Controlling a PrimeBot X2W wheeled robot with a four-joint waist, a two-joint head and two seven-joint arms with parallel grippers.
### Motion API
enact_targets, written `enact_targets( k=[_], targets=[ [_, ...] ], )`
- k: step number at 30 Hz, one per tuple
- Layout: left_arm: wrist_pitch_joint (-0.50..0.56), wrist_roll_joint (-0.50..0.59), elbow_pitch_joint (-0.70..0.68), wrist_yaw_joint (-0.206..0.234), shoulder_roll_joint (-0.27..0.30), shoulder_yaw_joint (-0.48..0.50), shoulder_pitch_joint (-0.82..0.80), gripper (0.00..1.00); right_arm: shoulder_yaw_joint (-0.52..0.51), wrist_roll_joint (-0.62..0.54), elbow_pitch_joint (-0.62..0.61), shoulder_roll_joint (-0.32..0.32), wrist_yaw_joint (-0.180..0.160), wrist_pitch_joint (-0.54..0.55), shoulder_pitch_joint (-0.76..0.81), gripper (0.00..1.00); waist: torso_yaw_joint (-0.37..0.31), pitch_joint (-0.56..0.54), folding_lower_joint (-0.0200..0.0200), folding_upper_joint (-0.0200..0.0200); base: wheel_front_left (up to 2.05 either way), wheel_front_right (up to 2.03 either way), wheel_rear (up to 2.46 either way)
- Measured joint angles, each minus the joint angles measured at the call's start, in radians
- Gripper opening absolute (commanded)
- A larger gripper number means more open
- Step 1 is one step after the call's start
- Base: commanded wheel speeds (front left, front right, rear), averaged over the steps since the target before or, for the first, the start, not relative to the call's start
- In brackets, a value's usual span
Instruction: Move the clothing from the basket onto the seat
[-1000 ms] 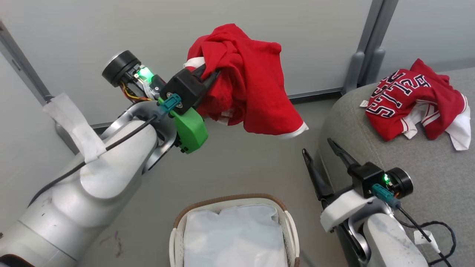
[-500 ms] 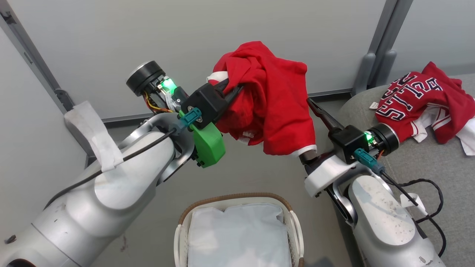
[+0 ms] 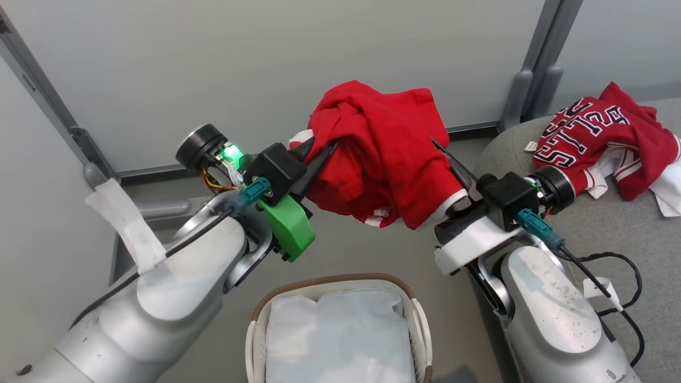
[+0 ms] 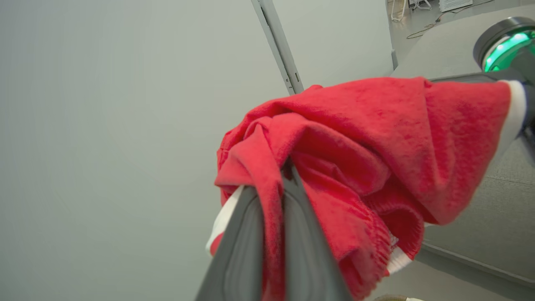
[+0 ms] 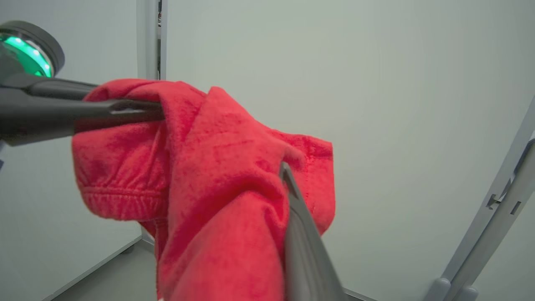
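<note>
Left gripper (image 3: pixel 323 150): pressed shut on a bunched fold of the red garment (image 3: pixel 383 143); in the left wrist view the cloth is squeezed right in the slit between its fingers (image 4: pixel 242 251)

Right gripper (image 3: pixel 451 164): closed as well, biting the far side of the same garment down by the white-trimmed hem; one finger is buried under cloth in the right wrist view, so exactly how much it has hold of can't be told

Where the garment sits: strung up in the air between the two grippers, sagging in the middle; it's above the floor and past the basket (image 3: pixel 330 282), touching neither that nor the seat (image 3: pixel 612 234), which is off to the robot's right

Handling: looks soft, light and floppy, no stiffness at all; nothing fragile; probably grippy rather than slick, but loose ends will swing and a thin single layer could slide out

Where to grab: a thick gathered fold or the hem band, pretty much where both grippers are now

Jersey (image 3: pixel 590 133): crumpled on the seat already, just beyond the right wrist

Basket contents: the white liner (image 3: pixel 340 335) shows inside; no red visible

Progress guess: one piece down; this second one just needs carrying over to the seat
</note>
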Motion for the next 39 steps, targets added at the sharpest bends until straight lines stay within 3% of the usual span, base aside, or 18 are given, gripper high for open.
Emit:
enact_targets(
  k=[2, 3, 4, 5, 6, 11, 17, 28, 39],
  targets=[
    [-0.016, -0.014, 0.005, 0.007, -0.007, 0.008, 0.02, 0.03, -0.011, 0.001, -0.016, 0.0, 0.0, 0.0, 0.005, 0.0, -0.001, 0.003, 0.0, 0.0, 0.0, 0.0, 0.0],
    [-0.029, -0.022, 0.009, 0.012, -0.012, 0.013, 0.033, 0.3, -0.021, 0.001, -0.028, 0.0, 0.0, 0.0, 0.007, 0.0, -0.002, 0.005, 0.0, 0.0, 0.0, 0.0, 0.0],
    [-0.038, -0.029, 0.012, 0.016, -0.017, 0.017, 0.045, 0.48, -0.029, -0.002, -0.037, 0.0, 0.0, 0.0, 0.007, 0.0, -0.002, 0.008, 0.0, 0.0, 0.0, 0.0, 0.0],
    [-0.046, -0.034, 0.014, 0.021, -0.021, 0.02, 0.054, 0.81, -0.035, -0.005, -0.044, 0.0, 0.0, 0.0, 0.008, 0.0, -0.002, 0.011, 0.0, 0.0, 0.0, 0.0, 0.0],
    [-0.057, -0.037, 0.016, 0.029, -0.028, 0.022, 0.066, 1.0, -0.043, -0.008, -0.051, 0.0, 0.0, 0.0, 0.008, 0.0, -0.002, 0.016, 0.0, 0.0, 0.0, 0.0, 0.0],
    [-0.097, -0.067, 0.028, 0.055, -0.069, 0.055, 0.139, 1.0, -0.102, -0.032, -0.081, 0.0, 0.0, 0.0, 0.009, 0.0, -0.003, 0.04, 0.0, 0.0, 0.0, 0.0, 0.0],
    [-0.107, -0.063, 0.05, 0.054, -0.114, 0.089, 0.253, 1.0, -0.163, -0.052, -0.105, 0.0, 0.0, 0.0, 0.024, 0.0, -0.008, 0.064, 0.0, 0.0, 0.0, 0.0, 0.0],
    [-0.108, 0.016, 0.052, 0.002, -0.184, 0.257, 0.463, 1.0, -0.235, -0.052, -0.119, 0.0, 0.0, 0.0, 0.084, 0.0, -0.043, 0.079, 0.0, 0.0, 0.0, 0.0, 0.0],
    [-0.108, 0.102, 0.05, -0.031, -0.237, 0.397, 0.536, 1.0, -0.256, -0.052, -0.118, 0.0, 0.0, 0.0, 0.086, 0.0, -0.106, 0.085, 0.0, 0.0, 0.0, 0.0, 0.0]
  ],
)
